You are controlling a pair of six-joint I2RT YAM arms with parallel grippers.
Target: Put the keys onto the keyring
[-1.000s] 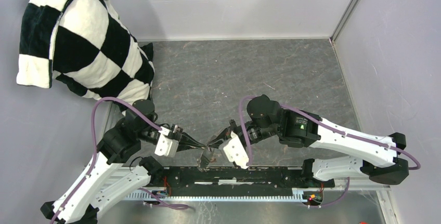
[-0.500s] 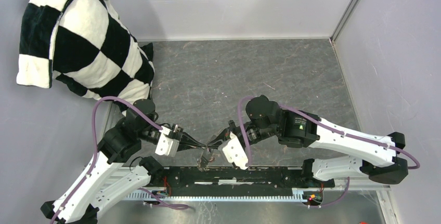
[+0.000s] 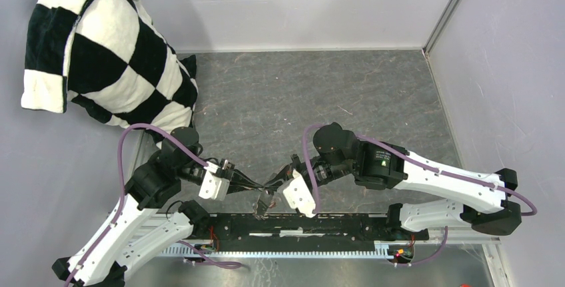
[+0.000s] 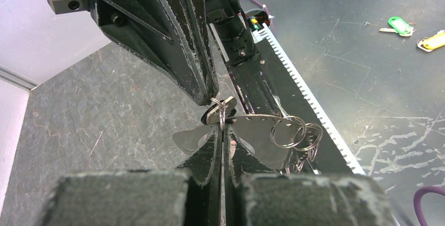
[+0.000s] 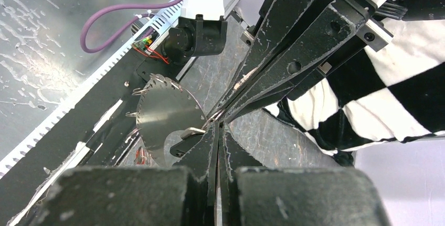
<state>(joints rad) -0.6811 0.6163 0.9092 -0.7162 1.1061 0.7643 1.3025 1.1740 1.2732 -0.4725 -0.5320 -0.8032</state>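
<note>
Both grippers are clamped shut and meet tip to tip in mid-air over the near edge of the table (image 3: 320, 94). The left gripper (image 4: 222, 138) pinches the keyring (image 4: 222, 116), a thin loop seen edge-on from its wrist. The right gripper (image 5: 216, 131) pinches a small silver piece (image 4: 214, 109) touching that loop, probably a key but I can't confirm. A flat metal plate (image 4: 254, 137) with small split rings (image 4: 287, 131) hangs off the bunch toward the black base rail (image 3: 300, 224). I can't make out red or black key heads. The fingers oppose along a left-right line, so neither arm is nearer. My read is that threading needs only a short slide along the wire. It's roomy below, with the rail well under and open table beyond. The checkered cushion (image 3: 100, 47) is well apart.
</note>
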